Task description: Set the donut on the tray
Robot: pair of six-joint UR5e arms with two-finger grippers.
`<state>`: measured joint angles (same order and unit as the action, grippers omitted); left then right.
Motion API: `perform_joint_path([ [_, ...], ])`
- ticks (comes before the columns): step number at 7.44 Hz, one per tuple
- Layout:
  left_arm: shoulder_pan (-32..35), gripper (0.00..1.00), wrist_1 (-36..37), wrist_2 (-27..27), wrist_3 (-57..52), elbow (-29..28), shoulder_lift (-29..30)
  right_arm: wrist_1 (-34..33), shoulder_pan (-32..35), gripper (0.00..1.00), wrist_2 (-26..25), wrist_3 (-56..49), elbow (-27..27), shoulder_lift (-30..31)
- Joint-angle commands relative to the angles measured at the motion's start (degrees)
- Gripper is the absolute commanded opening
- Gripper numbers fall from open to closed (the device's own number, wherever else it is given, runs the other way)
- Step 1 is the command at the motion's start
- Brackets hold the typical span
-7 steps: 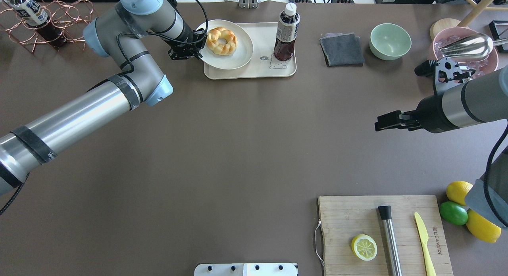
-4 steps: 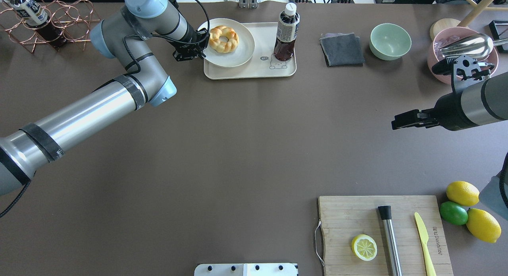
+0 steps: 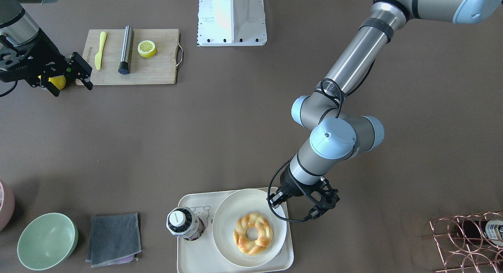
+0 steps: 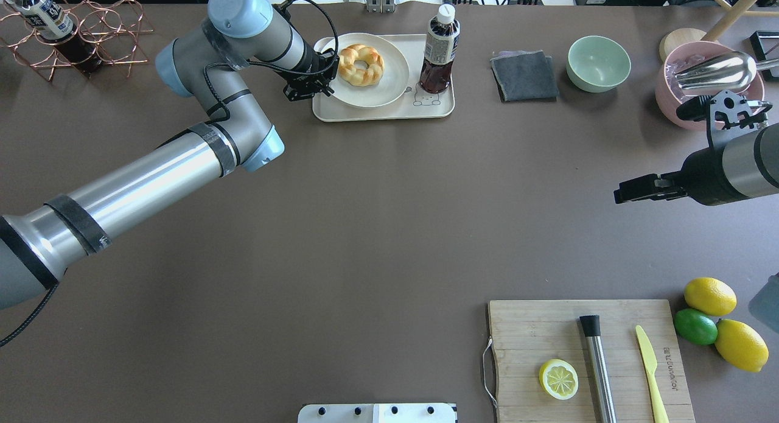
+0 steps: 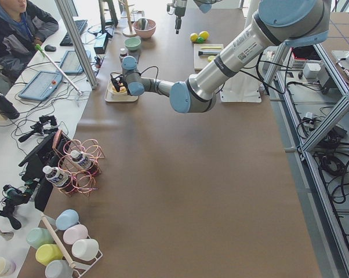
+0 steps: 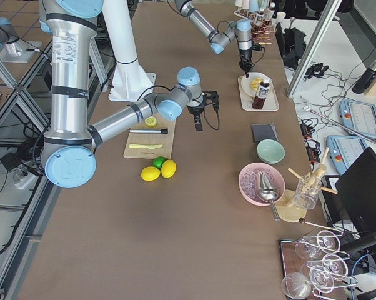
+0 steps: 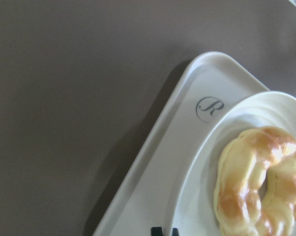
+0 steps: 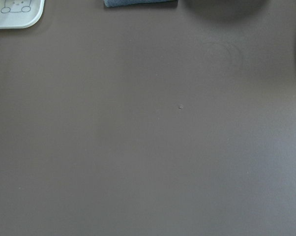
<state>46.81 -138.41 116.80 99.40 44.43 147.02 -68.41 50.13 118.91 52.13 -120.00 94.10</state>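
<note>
1. Gripping the plate (image 4: 392, 76) by its rim with the left end effector (image 3: 276, 200), pinched narrow on the edge.
2. Within the last second, slid plate and donut (image 4: 365, 78) sideways toward the bottle (image 4: 439, 52): from overhanging the outer edge of the tray (image 4: 389, 111) to lying wholly inside its raised rim.
3. Find the donut flat at the plate's middle, over the tray but riding on the plate, not touching the tray itself.
4. Cannot tell about contact between the plate's underside and the tray.
5. Meanwhile drew the right end effector (image 4: 618, 195) back toward the robot's right; spread wide, empty, above bare worktop (image 4: 377, 228), well apart from the tray.
6. Judged nearly done: probably only settling and letting go of the rim left.
7. Mind the bottle just beside the plate when releasing.
</note>
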Motion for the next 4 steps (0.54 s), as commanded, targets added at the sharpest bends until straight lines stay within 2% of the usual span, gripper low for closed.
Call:
perform_joint_path([
  [1,-1.0,0.0,-0.6,-1.7,0.3,-0.1,-0.1,4.5,0.1,1.0,0.0,-0.1,0.3,3.1],
  [2,-1.0,0.58,-1.0,-1.8,-0.2,-0.1,-0.1,4.6,0.1,1.0,0.0,0.0,0.3,3.1],
  [3,-1.1,0.73,-1.5,-2.1,-0.4,-0.2,-0.2,4.6,0.1,1.0,0.0,0.2,0.4,3.3],
  [4,-1.1,0.81,-1.6,-2.0,-0.4,-0.2,-0.2,4.6,0.1,1.0,0.0,0.1,0.4,3.3],
])
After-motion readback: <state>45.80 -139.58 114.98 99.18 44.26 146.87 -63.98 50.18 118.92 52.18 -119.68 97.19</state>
